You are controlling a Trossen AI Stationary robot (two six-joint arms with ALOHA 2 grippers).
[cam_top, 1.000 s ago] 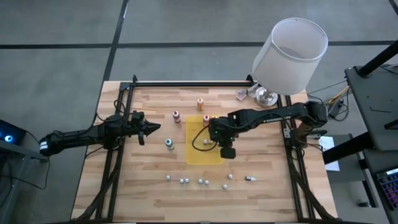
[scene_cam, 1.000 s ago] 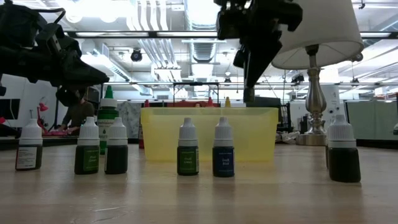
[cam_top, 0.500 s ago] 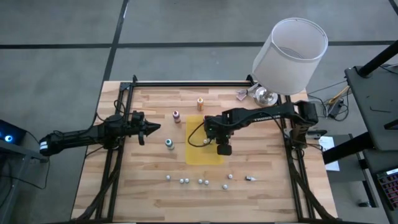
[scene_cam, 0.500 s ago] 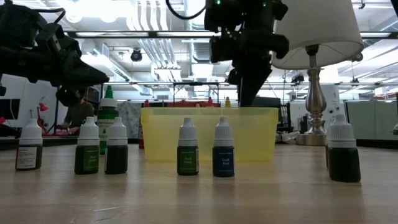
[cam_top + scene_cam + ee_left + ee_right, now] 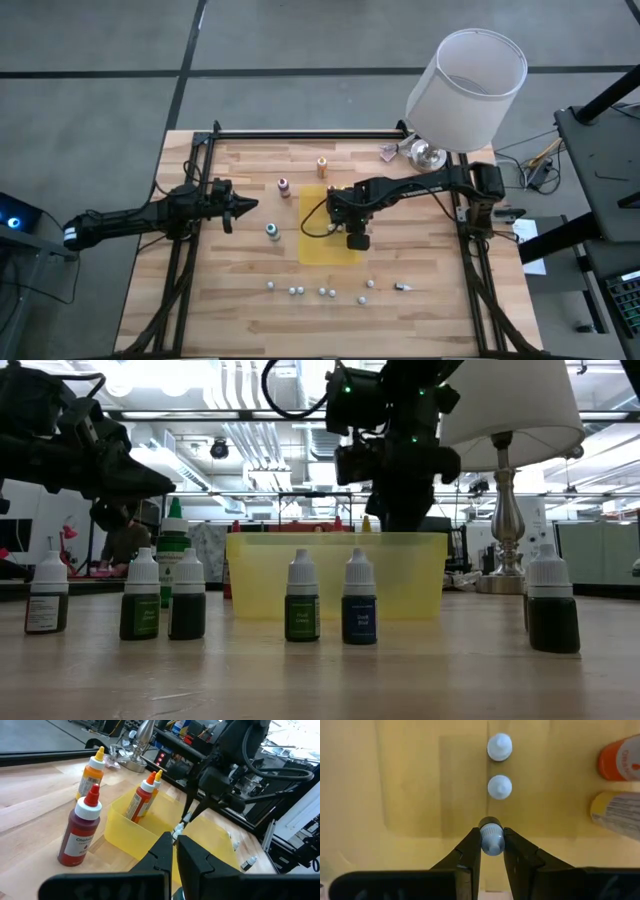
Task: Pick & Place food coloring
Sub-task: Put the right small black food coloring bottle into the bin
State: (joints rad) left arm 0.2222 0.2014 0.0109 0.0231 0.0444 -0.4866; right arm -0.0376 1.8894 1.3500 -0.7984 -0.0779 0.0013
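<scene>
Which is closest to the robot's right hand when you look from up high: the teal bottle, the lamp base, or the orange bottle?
From the right hand:
1. Orange bottle, beyond the yellow bin's far edge.
2. Teal bottle, out past the bin's left side. Nearly tied with the orange one.
3. Lamp base, at the far right corner.

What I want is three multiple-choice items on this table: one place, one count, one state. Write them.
1. The right gripper is
A. over the yellow bin
B. beside the lamp
C. off the table

2. White-capped bottles already in the bin, apart from the gripped one:
A. none
B. two
C. five

3. The right gripper is
A. open, empty
B. shut on a small bottle
C. shut on nothing

A: the right gripper hangs above the yellow bin.
B: two caps show.
B: its fingers pinch the small bottle.
</scene>
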